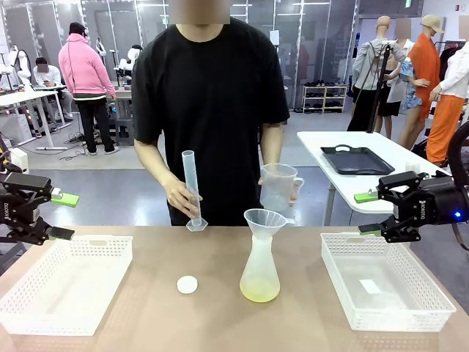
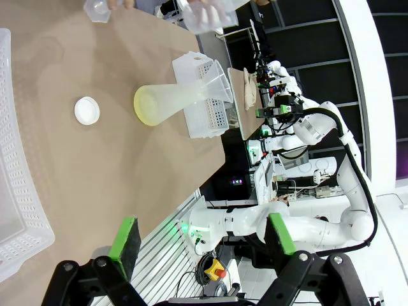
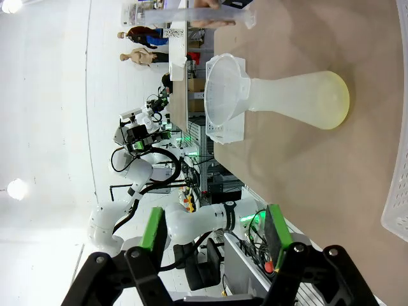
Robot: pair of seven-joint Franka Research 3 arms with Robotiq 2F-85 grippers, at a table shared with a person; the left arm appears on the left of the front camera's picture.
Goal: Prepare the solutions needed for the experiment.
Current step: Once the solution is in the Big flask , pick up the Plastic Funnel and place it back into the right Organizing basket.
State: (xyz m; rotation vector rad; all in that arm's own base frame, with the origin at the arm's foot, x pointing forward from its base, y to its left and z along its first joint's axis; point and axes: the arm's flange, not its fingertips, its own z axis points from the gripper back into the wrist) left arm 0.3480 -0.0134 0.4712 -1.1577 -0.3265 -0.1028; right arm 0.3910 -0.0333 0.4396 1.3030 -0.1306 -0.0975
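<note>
Yellow solution is a shallow layer in flask w/ funnel on top, mid-table. L gripper & R gripper both spread wide, empty, well apart from flask.

Front camera faces 12 o'clock over the counter; rolled wrist cameras at 9 and 3 share the flask.

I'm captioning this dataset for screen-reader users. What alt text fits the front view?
A person across the table holds a graduated cylinder and a clear beaker behind a frosted conical flask topped with a funnel, with shallow yellow solution inside. The left gripper and right gripper hang open, by the left basket and right basket.
</note>
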